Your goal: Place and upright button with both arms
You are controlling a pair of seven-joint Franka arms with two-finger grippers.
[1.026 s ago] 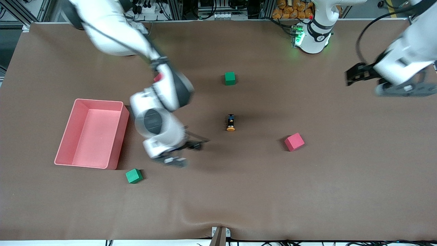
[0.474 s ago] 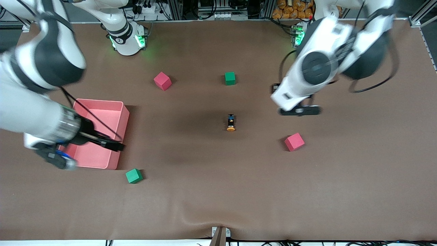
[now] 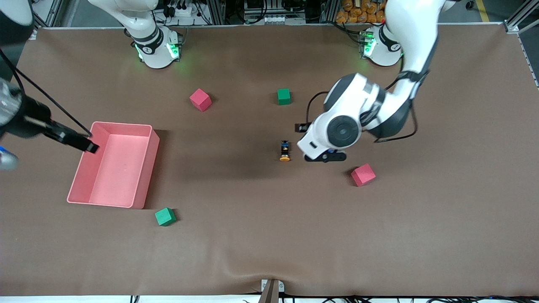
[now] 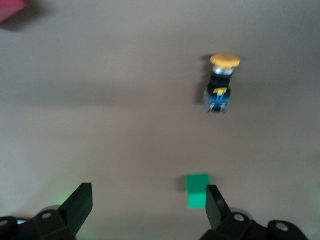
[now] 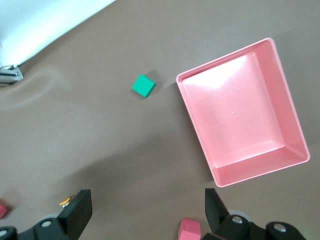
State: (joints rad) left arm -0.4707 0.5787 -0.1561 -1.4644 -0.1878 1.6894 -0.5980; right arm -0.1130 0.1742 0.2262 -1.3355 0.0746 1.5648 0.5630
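- The left arm (image 3: 404,50) reaches from its base at the table's 1 o'clock edge toward the middle, forearm bent back at the elbow
- The left gripper (image 4: 145,210) hangs wrist-down over the table's centre, fingers (image 4: 80,202) spread wide, nothing between them
- The right gripper (image 5: 145,210), up high over the table's 9 o'clock end, has its fingers (image 5: 80,207) wide apart and empty

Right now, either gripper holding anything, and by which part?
Nothing held. Left gripper open, empty, beside the button, which lies on its side untouched. Right gripper open, empty, by the pink bin.
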